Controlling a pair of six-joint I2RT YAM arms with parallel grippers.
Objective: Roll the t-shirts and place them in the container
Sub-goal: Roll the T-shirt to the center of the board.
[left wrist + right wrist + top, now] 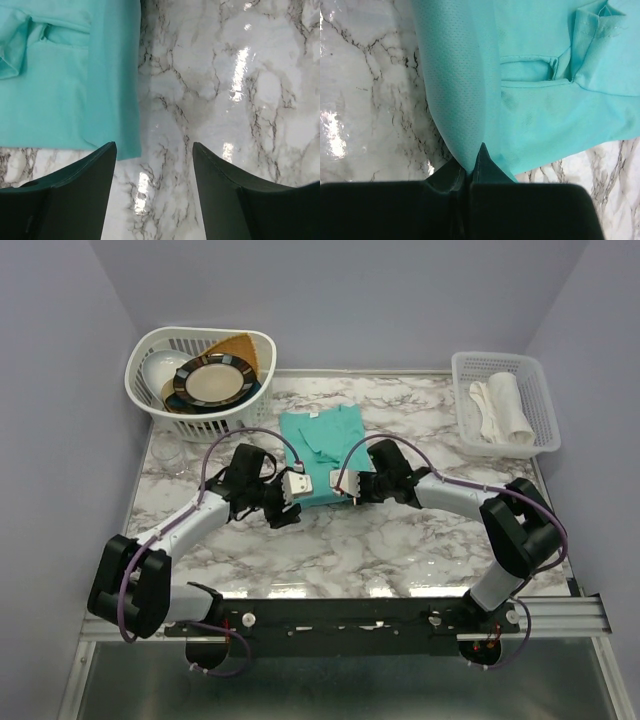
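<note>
Right, nearest to me the white-and-grey marbled tabletop (400, 540) lies bare, and both arms reach out across it to the near hem of the teal-green short-sleeved t-shirt (325, 445), which lies folded flat at mid-table.

The right gripper (473, 162) is clamped tight on a raised ridge of the thin fabric at that hem. It's a small pinch, and a soft knit like this could slide out of it on a quick pull.

The left gripper (153, 147) is the worry. Its jaws stand wide apart over bare marble, just beside the shirt's near corner, with one fingertip at the cloth's edge and nothing between them. Closing where it hangs, I'd say it grabs air, or a sliver of corner at best.

So one side is held and the other isn't. If the right arm rolls forward alone, I'd expect the hem to swing round, the shirt to skew, and the tucked sleeve folds, visible in both wrist views, to spring open. That would make a crooked, loose roll.

Farther back, the white plastic basket (215, 420) holding a dark-rimmed plate (212, 380) sits at the far left, with a clear glass (170, 455) just in front. A white mesh tray (545, 420) of rolled white cloths (500, 410) sits far right. All are well apart from the shirt, though a dragged shirt drifting left would head toward that glass.
</note>
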